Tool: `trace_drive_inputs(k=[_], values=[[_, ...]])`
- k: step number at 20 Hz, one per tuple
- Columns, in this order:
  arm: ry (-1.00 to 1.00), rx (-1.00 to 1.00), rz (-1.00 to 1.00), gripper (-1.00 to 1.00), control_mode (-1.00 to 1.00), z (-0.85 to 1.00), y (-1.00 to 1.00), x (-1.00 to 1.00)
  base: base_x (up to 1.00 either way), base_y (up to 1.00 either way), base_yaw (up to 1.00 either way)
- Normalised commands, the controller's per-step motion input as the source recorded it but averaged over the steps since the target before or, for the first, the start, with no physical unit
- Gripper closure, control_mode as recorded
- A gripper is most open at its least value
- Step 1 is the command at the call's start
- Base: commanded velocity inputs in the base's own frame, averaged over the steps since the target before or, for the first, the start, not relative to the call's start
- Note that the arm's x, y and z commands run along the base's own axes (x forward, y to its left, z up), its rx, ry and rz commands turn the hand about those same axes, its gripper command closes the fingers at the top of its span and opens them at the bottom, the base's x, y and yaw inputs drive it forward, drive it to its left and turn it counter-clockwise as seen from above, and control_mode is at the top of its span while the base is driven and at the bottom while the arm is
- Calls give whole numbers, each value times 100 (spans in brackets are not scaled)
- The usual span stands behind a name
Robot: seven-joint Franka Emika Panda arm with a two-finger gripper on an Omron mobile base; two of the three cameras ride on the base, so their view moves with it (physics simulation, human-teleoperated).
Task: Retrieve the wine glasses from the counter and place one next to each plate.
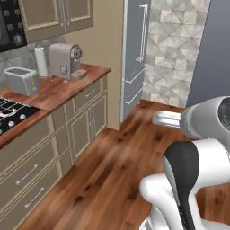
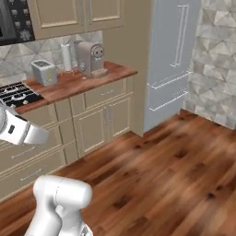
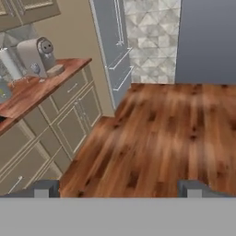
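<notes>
The reddish-brown counter [image 1: 58, 90] [image 2: 78, 85] [image 3: 32, 94] runs along the left wall over beige cabinets. Faint translucent shapes [image 3: 22, 81] stand on it beside the coffee machine; they are too small to tell apart as the wine glasses. The plates are out of view. My gripper [image 3: 120, 189] is open, its two dark fingertips [image 3: 46, 189] set wide apart with nothing between them. It hangs over the wooden floor, well away from the counter and pointing towards its end.
On the counter stand a beige coffee machine [image 1: 65, 60], a paper towel roll [image 1: 41, 61], a toaster [image 1: 21, 81] and a stovetop [image 1: 11, 112]. A tall grey fridge [image 1: 134, 58] stands past the counter's end. Wooden floor [image 2: 161, 175] stretches in front.
</notes>
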Motion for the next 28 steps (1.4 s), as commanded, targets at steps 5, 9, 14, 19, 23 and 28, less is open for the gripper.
trace_drive_inputs(k=[5,9,14,19,23,28], values=[[0,0,0,-100,100,0,0,0,100,-28,64],[0,0,0,-100,100,0,0,0,100,-60,57],[0,0,0,-100,100,0,0,0,99,-93,14],[0,0,0,-100,100,0,0,0,100,-18,0],[0,0,0,-100,100,0,0,0,100,7,16],[0,0,0,-100,100,0,0,0,89,-8,26]])
